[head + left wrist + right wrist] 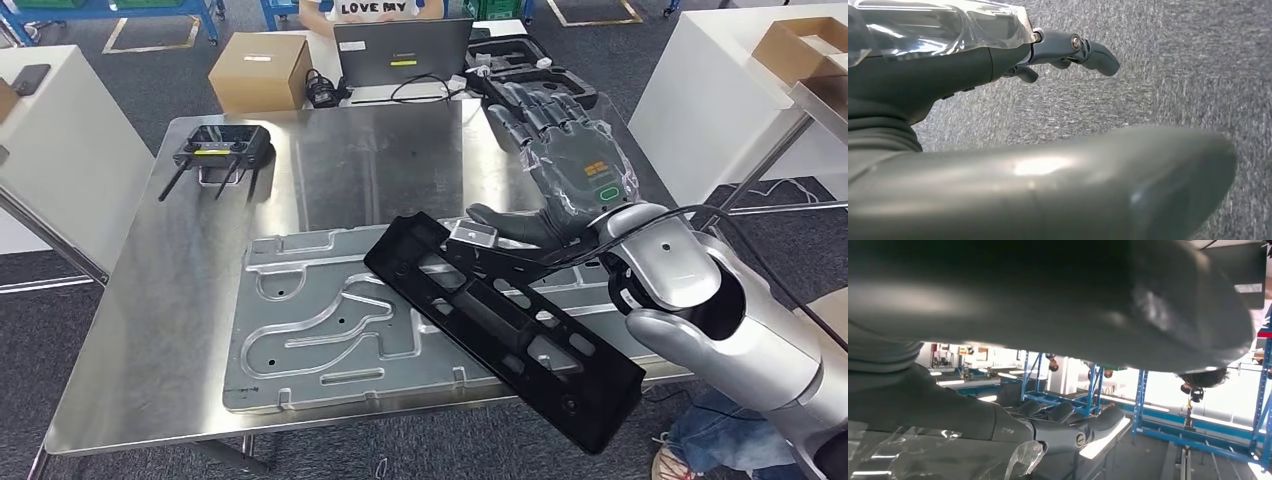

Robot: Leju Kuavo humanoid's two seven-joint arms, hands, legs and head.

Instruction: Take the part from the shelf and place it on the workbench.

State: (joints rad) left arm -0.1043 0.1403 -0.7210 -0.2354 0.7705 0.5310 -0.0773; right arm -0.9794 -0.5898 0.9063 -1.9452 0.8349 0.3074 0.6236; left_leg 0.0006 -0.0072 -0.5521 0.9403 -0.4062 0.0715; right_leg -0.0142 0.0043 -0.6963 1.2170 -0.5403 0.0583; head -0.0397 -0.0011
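The steel counter [140,330] lies under and in front of the right hand [560,160]. A grey plate [300,330] with cut grooves rests on the counter, below the hand and toward the robot's left. The black part [500,320], a long frame with slots, lies slanted across this plate, just below the wrist; its near end sticks out past the counter edge. The right hand is above the part with fingers spread wide and flat, and it seems to hold nothing, though the thumb is close to the part's upper edge and contact there cannot be told.

The left hand [1068,50] hangs over the carpet with fingers open and extended, holding nothing.

The step seems to be the release. To do it well, the hand should rise straight up, not sideways, because the overhanging end could tip or slide the part off the counter.
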